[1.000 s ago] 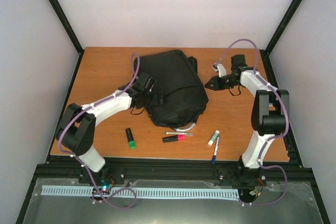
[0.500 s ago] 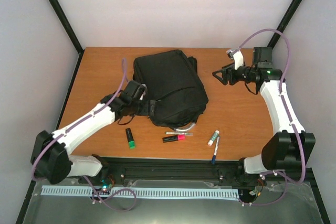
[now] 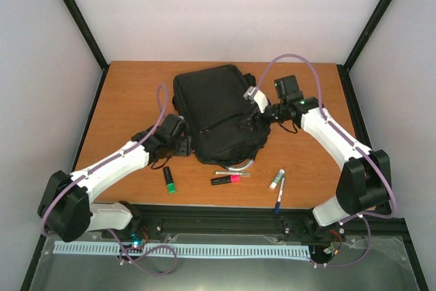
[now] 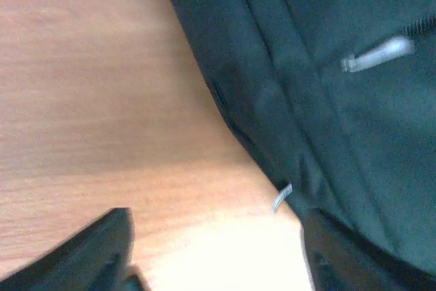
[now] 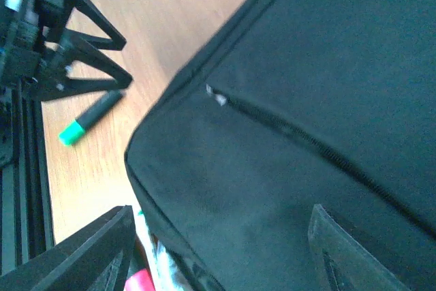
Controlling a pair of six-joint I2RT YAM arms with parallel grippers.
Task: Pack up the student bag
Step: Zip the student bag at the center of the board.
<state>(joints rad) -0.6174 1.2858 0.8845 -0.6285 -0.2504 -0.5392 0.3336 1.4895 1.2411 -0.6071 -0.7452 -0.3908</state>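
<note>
Pens along the near edge of the tabletop (image 3: 122, 93): blue pen (image 3: 280, 195) nearest, white marker (image 3: 276, 179) just beside it. Pink highlighter (image 3: 226, 179) sits left of those with a thin pen (image 3: 232, 173) just behind. Green-capped black marker (image 3: 168, 179) lies further left, apart from the rest.

Left gripper (image 3: 182, 142) sits low at the near-left corner of the student bag (image 3: 218, 107). Jaws wide, one side over bare wood, the other at the bag's edge, nothing gripped.

Bag lies flat mid-tabletop, grey loop (image 3: 240, 165) at its near end close to the thin pen.

Right gripper (image 3: 255, 119) is over the bag's right side, jaws wide above black fabric near a zip (image 5: 306, 144). Contact with the fabric: cannot tell.
</note>
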